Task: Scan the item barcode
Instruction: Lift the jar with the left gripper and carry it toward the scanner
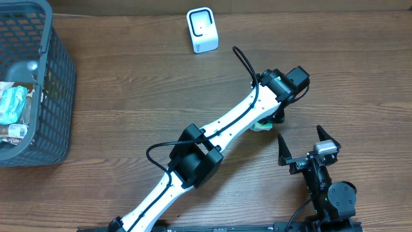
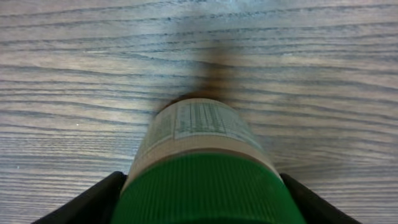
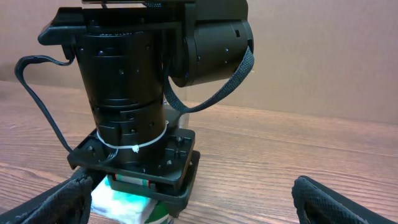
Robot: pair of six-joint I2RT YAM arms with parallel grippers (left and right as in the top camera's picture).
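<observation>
Here I'm seeing the small green-capped, paper-labelled plastic bottle [image 2: 200,140] lying between the left fingers [image 2: 87,202]; clamping or not, I cannot tell. The right fingers [image 3: 56,199] are gaping wide. It's looking light, stiff and apt to roll, so I'm favouring the ribbed cap [image 2: 205,193].

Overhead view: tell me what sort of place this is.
Probably a mock shop checkout: a white scanner on the wooden table, a grey shopping basket of packaged goods, a green-capped bottle.
</observation>
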